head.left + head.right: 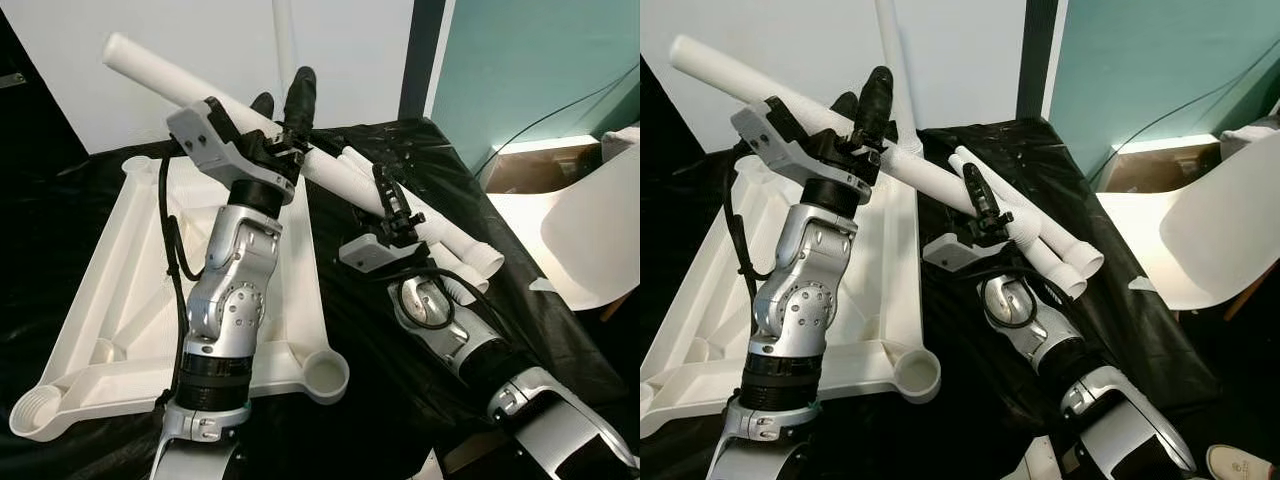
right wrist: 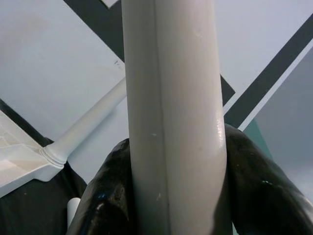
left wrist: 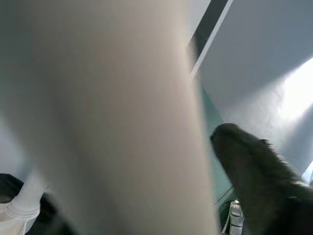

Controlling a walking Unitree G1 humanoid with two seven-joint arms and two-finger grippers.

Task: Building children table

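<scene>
White plastic leg (image 1: pixel 330 175) was held aloft over the upturned tabletop (image 1: pixel 130 300); we saw the left gripper (image 1: pixel 285 110) and right gripper (image 1: pixel 390 200) both pinching it. Uneven pull risked slipping or twisting it.

We see a white leg (image 2: pixel 173 117) running straight up the middle of the right wrist view, a faint seam along its length. Our right gripper (image 2: pixel 172 196) is clamped round it: one black finger (image 2: pixel 105 196) bulges on one side, the other on the opposite side, both pressed against the leg. Behind, a second leg (image 2: pixel 85 128) stands screwed into the corner of the white tabletop (image 2: pixel 19 164). Beyond are a pale wall and dark diagonal bands
</scene>
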